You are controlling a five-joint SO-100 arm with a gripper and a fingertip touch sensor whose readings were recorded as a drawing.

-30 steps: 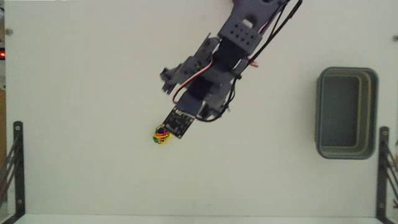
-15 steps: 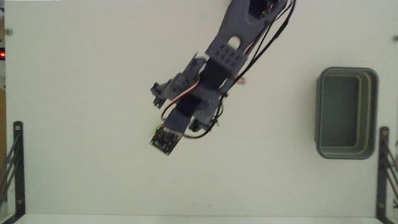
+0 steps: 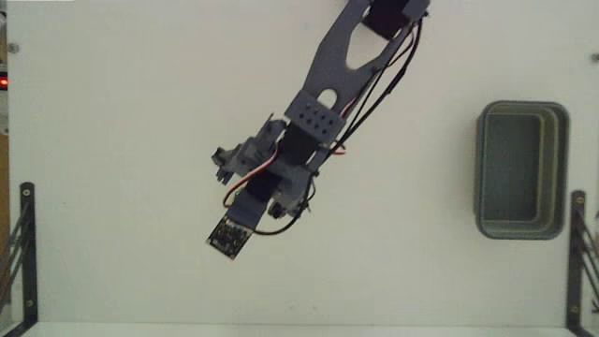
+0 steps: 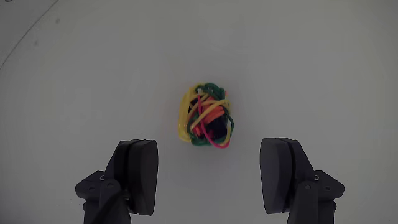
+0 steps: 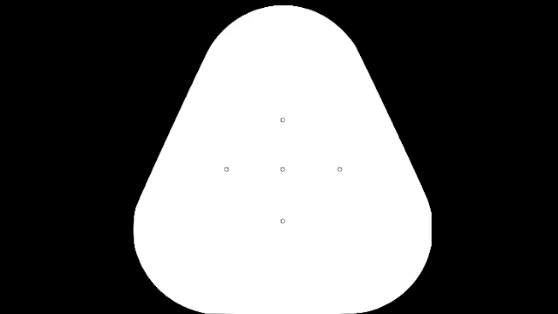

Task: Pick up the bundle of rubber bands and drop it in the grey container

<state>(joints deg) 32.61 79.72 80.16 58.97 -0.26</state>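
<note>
The bundle of rubber bands [image 4: 205, 116] lies on the white table in the wrist view, a small ball of yellow, green, red and pink strands. My gripper [image 4: 208, 148] is open above it. Its two dark fingers [image 4: 138, 171] stand wide on either side, with the ball just past their tips and touching neither. In the fixed view the arm [image 3: 314, 122] covers the bundle, and a small black circuit board [image 3: 229, 237] marks the arm's end. The grey container [image 3: 521, 107] sits far off at the right of that view, and nothing shows in it.
Black metal brackets stand at the table's lower left [image 3: 21, 243] and lower right [image 3: 578, 253] edges in the fixed view. Cables run along the arm from the top edge.
The arm has stretched down and to the left in the fixed view. Its end now covers the bundle, which showed beside the circuit board one second ago.
</note>
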